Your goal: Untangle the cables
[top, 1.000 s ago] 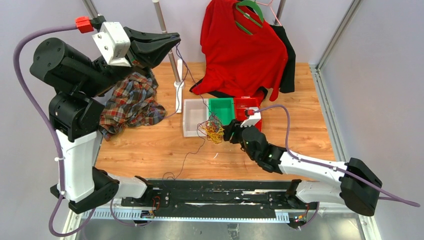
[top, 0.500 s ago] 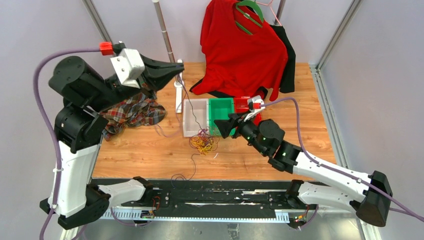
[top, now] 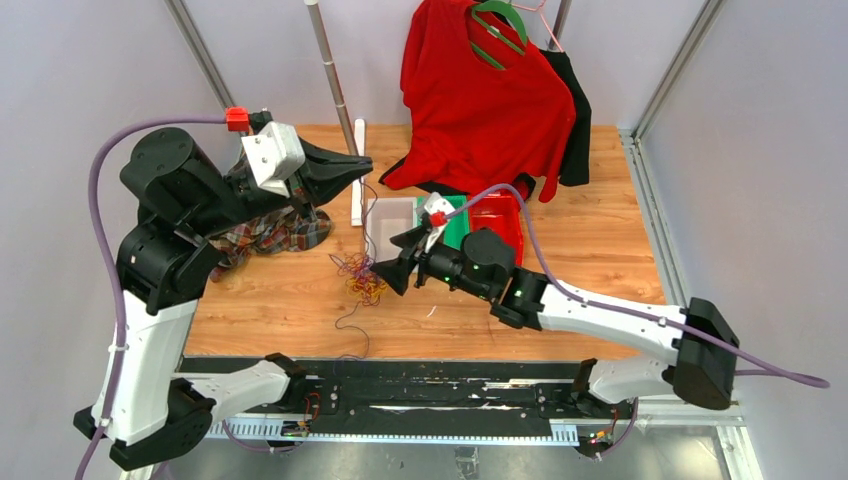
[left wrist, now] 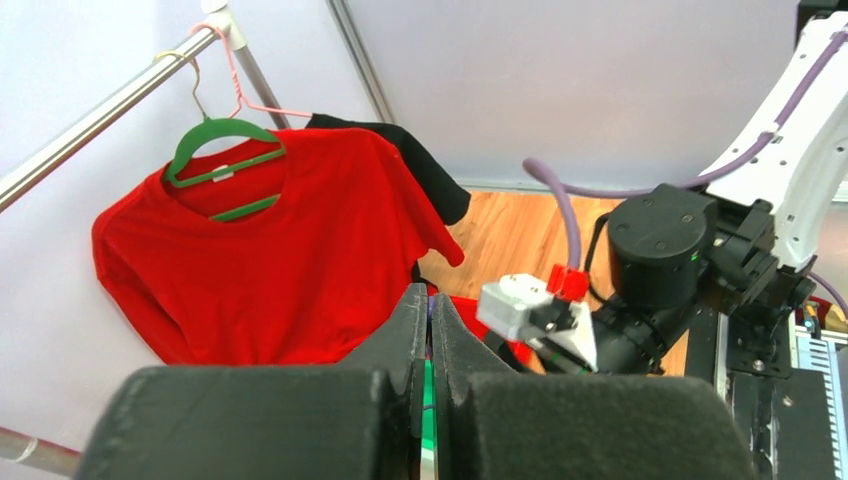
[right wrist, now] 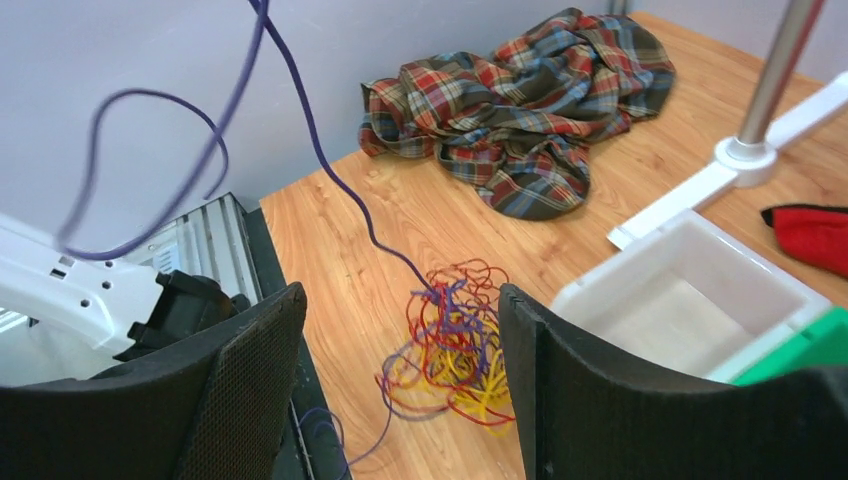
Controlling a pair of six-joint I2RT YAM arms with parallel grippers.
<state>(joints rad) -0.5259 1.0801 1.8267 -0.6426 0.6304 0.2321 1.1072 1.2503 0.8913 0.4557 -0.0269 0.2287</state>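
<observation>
The left hand [top: 368, 160] is held high above the far left part of the bench [top: 600, 270], its fingers pressed flat together and pointing to the right, toward the stand of the clothes rack [top: 357, 190]. In the left wrist view the two black fingers [left wrist: 405, 330] meet with no gap. Two strands of purple cable [top: 366, 215] hang from their tips and one runs down to the clump, so the hand is pinching that strand. The left arm rises steeply from its base, bends at the elbow and reaches forward at about shoulder height over the plaid shirt [top: 270, 228].

The right hand [top: 397, 258] is spread wide and holds nothing. Its arm stretches low and long across the bench from the right base, the wrist turned so the fingers point left at the cables [top: 362, 278]. In the right wrist view the two padded fingers [right wrist: 255, 380] frame the clump without touching it.

The cables [right wrist: 455, 345] lie on the wood as a loose knot of red, yellow and purple loops, just in front of the white bin [right wrist: 700, 290], with the plaid shirt [right wrist: 520, 110] well beyond. The purple cable [right wrist: 330, 170] climbs out of the knot toward the top of that view. A few purple strands trail from the knot toward the near edge of the bench.
</observation>
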